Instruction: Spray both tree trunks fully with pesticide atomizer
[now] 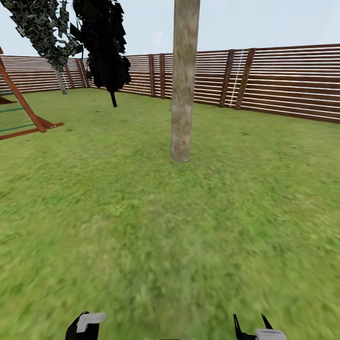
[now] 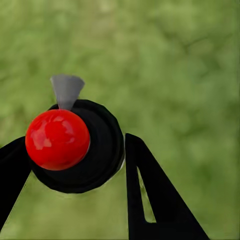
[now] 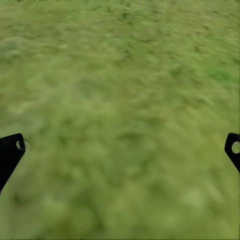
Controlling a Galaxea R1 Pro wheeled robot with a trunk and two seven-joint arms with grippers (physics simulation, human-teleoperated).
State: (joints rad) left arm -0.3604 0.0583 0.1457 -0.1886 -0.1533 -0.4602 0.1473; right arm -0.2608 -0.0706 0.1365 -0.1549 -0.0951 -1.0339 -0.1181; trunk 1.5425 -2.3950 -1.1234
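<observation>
So the robot's standing on the grass [image 1: 156,236] facing a thick mottled trunk [image 1: 184,80], which is rising straight ahead in the middle distance and running out of the top of the head view. A slatted brown fence [image 1: 283,80] is running along the far side. Far left, two more trees [image 1: 101,47] are leaning in with dark blocky leaves, and part of a red-brown wooden frame [image 1: 26,113] is poking in at the left edge.

The left gripper [image 2: 75,165] is sitting low at the near left, and its jaws are closed around the atomizer [image 2: 95,150]: a round black body with a shiny red ball on it and a small grey nozzle sticking out, hanging over blurry green.

The right gripper [image 3: 120,150] is at the near right, jaws spread wide with nothing between them, just lawn under the dark fingertips [image 3: 10,150].
</observation>
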